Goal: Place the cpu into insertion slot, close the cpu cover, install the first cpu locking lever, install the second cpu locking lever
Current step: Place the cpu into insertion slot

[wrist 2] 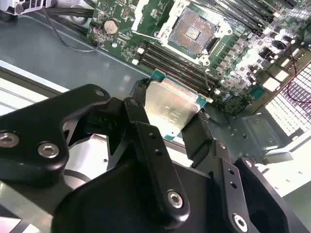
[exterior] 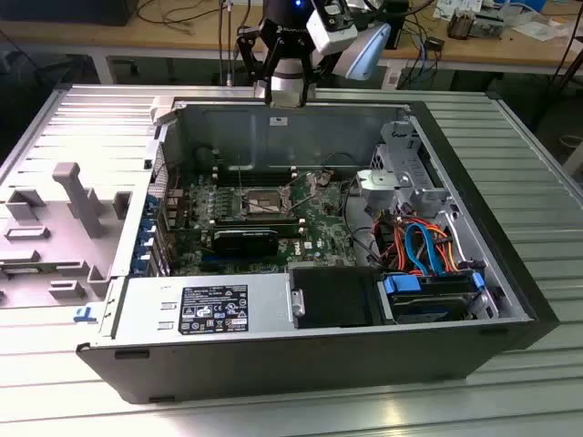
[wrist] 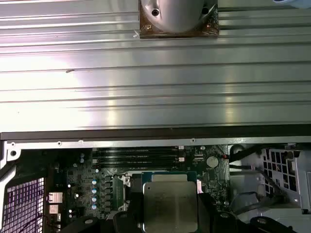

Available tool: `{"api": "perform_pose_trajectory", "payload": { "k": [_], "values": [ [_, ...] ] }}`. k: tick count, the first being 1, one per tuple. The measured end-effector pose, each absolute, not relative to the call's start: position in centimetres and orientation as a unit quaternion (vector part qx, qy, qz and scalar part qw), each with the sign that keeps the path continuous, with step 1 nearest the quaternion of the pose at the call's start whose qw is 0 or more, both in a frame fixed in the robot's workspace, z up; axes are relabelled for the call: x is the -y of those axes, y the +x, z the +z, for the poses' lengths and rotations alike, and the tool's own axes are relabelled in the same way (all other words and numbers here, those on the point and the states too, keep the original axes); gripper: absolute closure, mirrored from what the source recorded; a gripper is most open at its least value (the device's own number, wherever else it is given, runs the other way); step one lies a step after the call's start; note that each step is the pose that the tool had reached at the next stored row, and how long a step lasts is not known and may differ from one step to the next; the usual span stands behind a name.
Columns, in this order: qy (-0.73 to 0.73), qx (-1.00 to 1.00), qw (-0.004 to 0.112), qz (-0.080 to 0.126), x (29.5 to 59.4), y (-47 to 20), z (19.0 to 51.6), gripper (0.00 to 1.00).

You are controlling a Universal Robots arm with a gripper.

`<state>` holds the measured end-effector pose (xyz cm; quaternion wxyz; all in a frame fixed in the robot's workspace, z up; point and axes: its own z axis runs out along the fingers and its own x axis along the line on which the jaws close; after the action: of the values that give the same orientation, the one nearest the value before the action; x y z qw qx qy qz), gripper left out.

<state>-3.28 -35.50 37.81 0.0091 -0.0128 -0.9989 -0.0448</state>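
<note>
Cpu sits pinched between the black fingers of the tool, up in the air above the open computer case, well apart from the insertion slot. If it comes down tilted or turned the wrong way, it could bend the tiny pins in the slot. The fingers hide the chip's edges, and the pins are too small to make out.

Black linked hand (silver screws), silvery wrist.
</note>
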Motion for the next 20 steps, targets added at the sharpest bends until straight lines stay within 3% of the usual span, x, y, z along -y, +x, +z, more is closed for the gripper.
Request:
{"api": "perform_pose_trajectory", "payload": {
  "k": [20],
  "values": [
    [-0.013,0.999,0.009,-0.045,35.67,-3.32,37.52,0.46]
  ]
}}
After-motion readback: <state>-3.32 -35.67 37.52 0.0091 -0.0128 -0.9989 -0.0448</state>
